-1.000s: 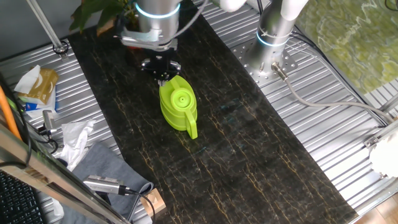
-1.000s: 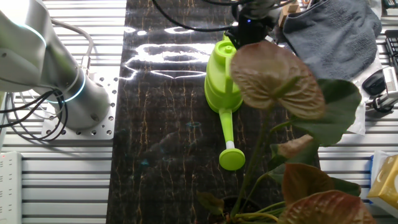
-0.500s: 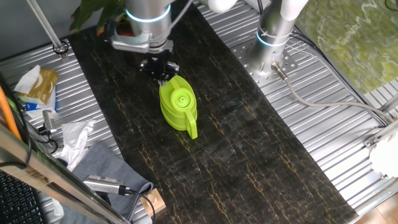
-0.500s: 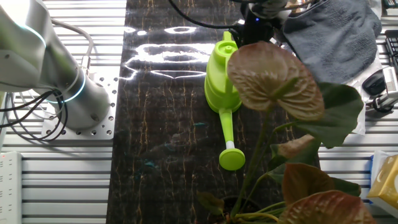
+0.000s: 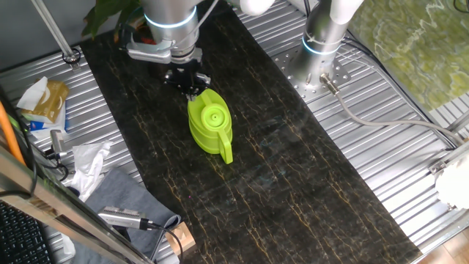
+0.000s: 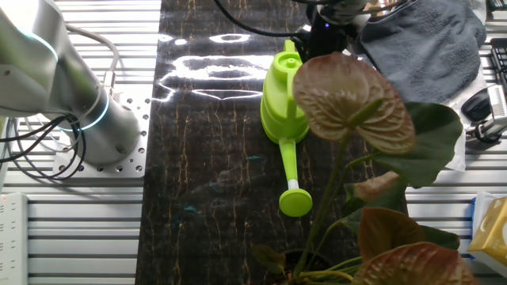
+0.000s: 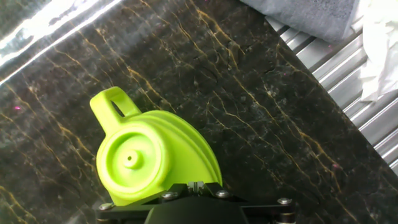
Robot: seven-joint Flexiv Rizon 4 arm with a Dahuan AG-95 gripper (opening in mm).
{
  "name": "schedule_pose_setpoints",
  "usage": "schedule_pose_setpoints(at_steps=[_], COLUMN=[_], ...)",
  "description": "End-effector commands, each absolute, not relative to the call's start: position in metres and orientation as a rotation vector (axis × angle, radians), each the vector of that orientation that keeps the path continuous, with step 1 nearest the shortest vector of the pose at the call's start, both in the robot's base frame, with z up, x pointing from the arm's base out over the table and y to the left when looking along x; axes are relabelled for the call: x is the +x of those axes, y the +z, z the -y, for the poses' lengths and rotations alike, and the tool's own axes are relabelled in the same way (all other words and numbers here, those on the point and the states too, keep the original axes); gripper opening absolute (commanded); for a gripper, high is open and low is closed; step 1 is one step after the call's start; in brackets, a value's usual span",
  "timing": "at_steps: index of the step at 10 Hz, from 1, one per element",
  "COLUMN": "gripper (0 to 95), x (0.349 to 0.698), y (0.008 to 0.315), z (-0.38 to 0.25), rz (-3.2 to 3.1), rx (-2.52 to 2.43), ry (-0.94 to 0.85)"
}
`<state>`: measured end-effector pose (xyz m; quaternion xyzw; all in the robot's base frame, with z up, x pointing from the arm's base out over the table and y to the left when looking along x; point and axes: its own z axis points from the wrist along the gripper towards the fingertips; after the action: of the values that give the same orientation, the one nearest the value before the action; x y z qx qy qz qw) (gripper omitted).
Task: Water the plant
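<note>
Dark marble-pattern mat (image 5: 293,176) on ribbed metal table (image 5: 410,169); near half of the mat bare.
Lime watering can (image 5: 210,125) stands mid-mat; gripper (image 5: 189,83) just above its far side, finger spread cannot tell. Grey cloth (image 5: 124,194) off the mat's side edge. Plant (image 6: 372,158) at far corner, leaves over the edge.

watering can (image 6: 283,103) upright on dark mat (image 6: 214,182) | plant (image 6: 356,142) foreground, overlapping can

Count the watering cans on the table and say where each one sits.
1: the lime-green watering can stands mid-mat on the dark marbled mat, right by the end effector. Leaves could hide others.
</note>
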<state>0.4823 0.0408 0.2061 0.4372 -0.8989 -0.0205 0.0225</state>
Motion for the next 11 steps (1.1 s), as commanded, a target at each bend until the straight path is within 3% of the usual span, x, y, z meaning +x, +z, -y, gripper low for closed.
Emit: schedule_pose_setpoints(at_steps=[1, 5, 6, 11], gripper=[0.0, 0.0, 19.0, 19.0], x=[0.4827, 0.4825, 0.4825, 0.4819], y=[0.2056, 0.2059, 0.2059, 0.2053], z=[-0.0409, -0.0412, -0.0413, -0.0458], rz=[2.777, 2.742, 2.732, 2.717], rx=[1.329, 1.336, 1.346, 1.384], ry=[-0.101, -0.163, -0.179, -0.209])
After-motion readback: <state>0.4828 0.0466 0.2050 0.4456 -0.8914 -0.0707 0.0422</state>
